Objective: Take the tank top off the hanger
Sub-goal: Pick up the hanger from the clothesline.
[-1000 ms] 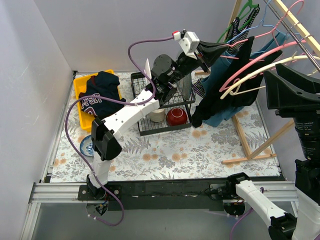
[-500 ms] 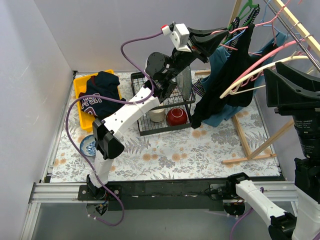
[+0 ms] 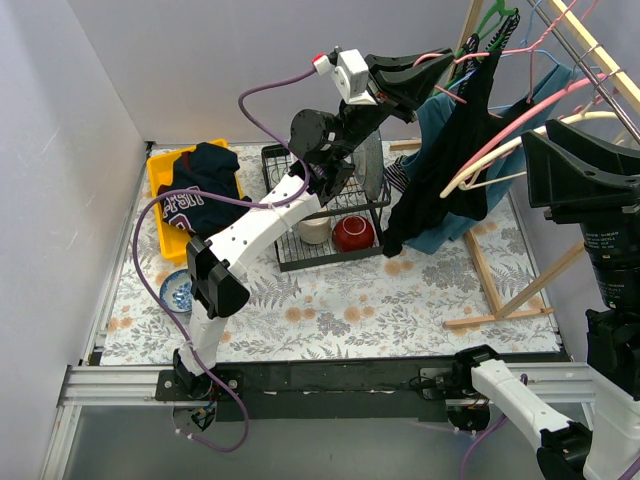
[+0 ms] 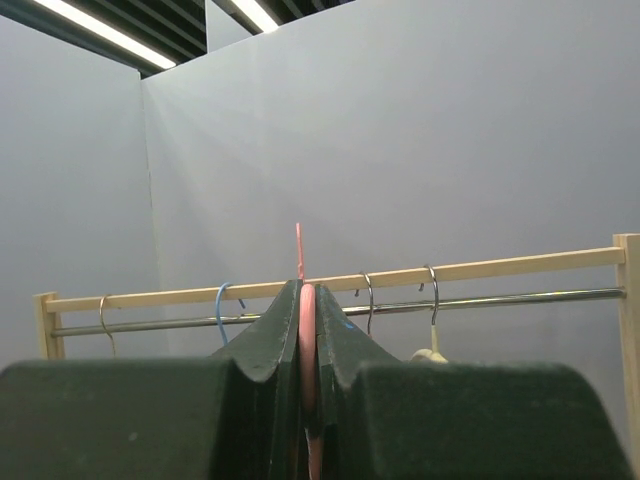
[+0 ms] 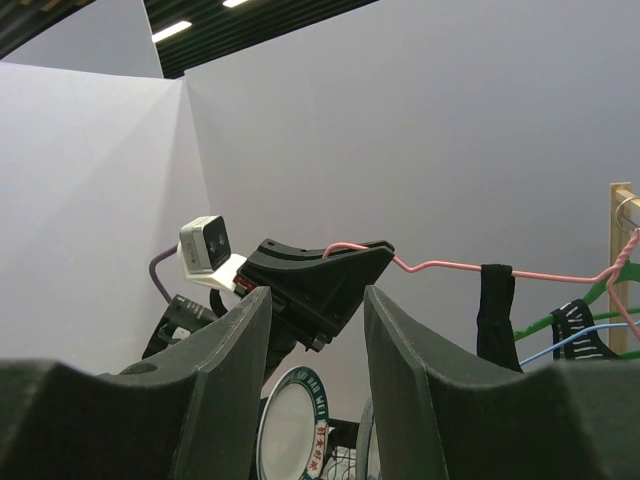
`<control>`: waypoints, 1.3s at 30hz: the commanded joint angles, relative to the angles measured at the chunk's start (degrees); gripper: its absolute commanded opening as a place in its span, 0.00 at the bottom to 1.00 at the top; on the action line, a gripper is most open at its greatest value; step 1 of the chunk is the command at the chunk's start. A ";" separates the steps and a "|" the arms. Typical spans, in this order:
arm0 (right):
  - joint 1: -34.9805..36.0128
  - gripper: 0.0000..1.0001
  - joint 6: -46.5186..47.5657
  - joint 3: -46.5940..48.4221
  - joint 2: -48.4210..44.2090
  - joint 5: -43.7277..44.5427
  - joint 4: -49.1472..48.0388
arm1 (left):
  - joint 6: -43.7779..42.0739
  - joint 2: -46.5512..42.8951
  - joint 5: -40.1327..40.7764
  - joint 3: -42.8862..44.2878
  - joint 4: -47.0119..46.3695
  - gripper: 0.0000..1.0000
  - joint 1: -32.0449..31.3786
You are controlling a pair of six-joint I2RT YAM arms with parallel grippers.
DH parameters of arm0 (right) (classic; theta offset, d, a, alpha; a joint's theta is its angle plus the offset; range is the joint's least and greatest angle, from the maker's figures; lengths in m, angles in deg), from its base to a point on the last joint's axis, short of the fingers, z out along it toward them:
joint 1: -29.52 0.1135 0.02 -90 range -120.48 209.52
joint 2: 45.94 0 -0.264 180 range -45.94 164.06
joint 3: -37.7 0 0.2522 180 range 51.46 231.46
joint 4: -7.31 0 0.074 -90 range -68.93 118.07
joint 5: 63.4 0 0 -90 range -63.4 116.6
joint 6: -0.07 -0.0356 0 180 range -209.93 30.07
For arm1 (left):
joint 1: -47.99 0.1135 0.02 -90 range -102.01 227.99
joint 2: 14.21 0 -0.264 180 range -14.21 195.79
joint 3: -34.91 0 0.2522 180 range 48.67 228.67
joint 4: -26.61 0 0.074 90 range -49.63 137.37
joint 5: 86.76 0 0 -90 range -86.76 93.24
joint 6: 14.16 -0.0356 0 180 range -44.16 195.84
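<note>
My left gripper is raised high and shut on the end of a thin pink wire hanger. In the left wrist view the gripper pinches the pink hanger between its closed fingers. The black tank top hangs from that hanger by a strap and droops toward the table. In the right wrist view the strap is looped over the hanger wire. My right gripper is open and empty to the right of the garment, and its own view faces the left gripper.
A wooden drying rack holds a cream hanger, a thick pink hanger, a green hanger and a blue garment. A wire dish rack holds plates and a red bowl. A yellow bin holds a navy shirt.
My left gripper has moved up and to the left with the pink hanger, pulling the tank top's upper part along. The right gripper has barely moved.
</note>
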 commanded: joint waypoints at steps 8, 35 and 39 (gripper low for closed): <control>-0.38 0.49 0.29 1.59 1.71 1.72 -0.76 | -0.83 -4.15 0.83 -1.82 -5.89 0.00 -0.08; -0.29 0.59 1.26 14.42 24.65 37.04 3.72 | 1.10 -3.19 0.03 -0.86 -8.17 0.00 -0.17; -0.29 0.66 0.20 13.12 24.48 39.15 2.24 | 1.10 -4.07 0.12 -2.53 -8.88 0.00 -0.16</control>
